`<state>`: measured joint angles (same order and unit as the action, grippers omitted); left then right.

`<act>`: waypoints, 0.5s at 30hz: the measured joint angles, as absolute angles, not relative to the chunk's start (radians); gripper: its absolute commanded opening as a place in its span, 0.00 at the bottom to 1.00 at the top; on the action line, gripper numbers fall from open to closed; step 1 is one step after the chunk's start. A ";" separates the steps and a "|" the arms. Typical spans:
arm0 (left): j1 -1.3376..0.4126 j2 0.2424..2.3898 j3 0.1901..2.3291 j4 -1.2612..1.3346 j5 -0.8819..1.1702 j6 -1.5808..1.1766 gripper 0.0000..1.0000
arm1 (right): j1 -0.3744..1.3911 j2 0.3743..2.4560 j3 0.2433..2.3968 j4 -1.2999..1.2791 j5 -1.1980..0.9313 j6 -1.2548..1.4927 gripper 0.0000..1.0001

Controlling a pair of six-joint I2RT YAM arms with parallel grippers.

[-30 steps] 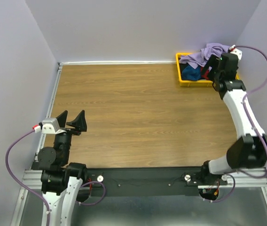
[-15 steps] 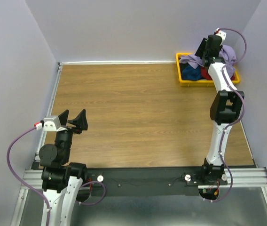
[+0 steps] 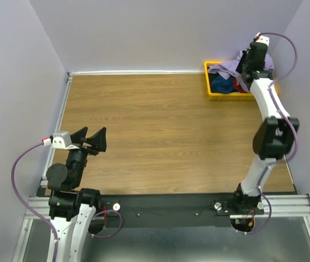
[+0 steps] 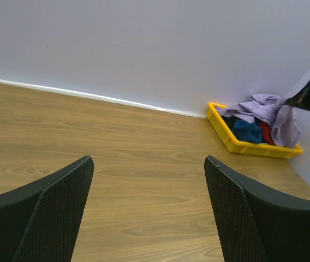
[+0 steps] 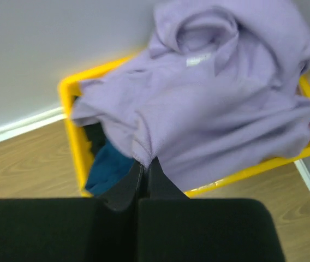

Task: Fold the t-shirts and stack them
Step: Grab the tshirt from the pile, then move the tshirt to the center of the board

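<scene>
A heap of t-shirts fills the yellow bin (image 3: 214, 95) at the table's far right corner. The lavender-purple t-shirt (image 5: 220, 103) lies on top, over a blue one (image 5: 106, 166), a dark red one (image 4: 266, 132) and a black one (image 5: 92, 136). My right gripper (image 5: 145, 161) is shut on a pinched fold of the lavender shirt's lower edge, above the bin (image 5: 70, 142). In the top view that gripper (image 3: 246, 68) sits over the bin with the lavender shirt (image 3: 227, 68) beside it. My left gripper (image 3: 91, 141) hangs open over the near left of the table, holding nothing, its fingers (image 4: 62, 202) wide apart.
The wooden table (image 3: 160, 131) is bounded by pale walls at the left, back and right. A metal rail (image 3: 62, 114) runs along its left edge. The bin (image 4: 237, 143) stands against the back right corner.
My right arm swung up and over the bin, and its gripper went from open to shut on the lavender shirt. The left gripper shifted slightly right and opened a little wider.
</scene>
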<state>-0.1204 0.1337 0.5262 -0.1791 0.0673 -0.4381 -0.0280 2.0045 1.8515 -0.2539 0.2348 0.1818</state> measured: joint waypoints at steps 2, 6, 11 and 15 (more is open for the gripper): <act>-0.120 0.134 0.526 -0.179 0.069 -0.439 0.90 | -0.026 1.863 1.763 -0.268 0.178 0.182 0.01; -0.120 0.127 0.526 -0.179 0.071 -0.439 0.90 | 0.019 1.527 1.619 -0.325 -0.002 0.204 0.01; -0.120 0.094 0.526 -0.176 0.072 -0.439 0.90 | 0.275 1.238 1.454 -0.360 -0.194 0.292 0.01; -0.120 0.081 0.526 -0.174 0.072 -0.440 0.90 | 0.584 1.205 1.319 -0.369 -0.246 0.416 0.06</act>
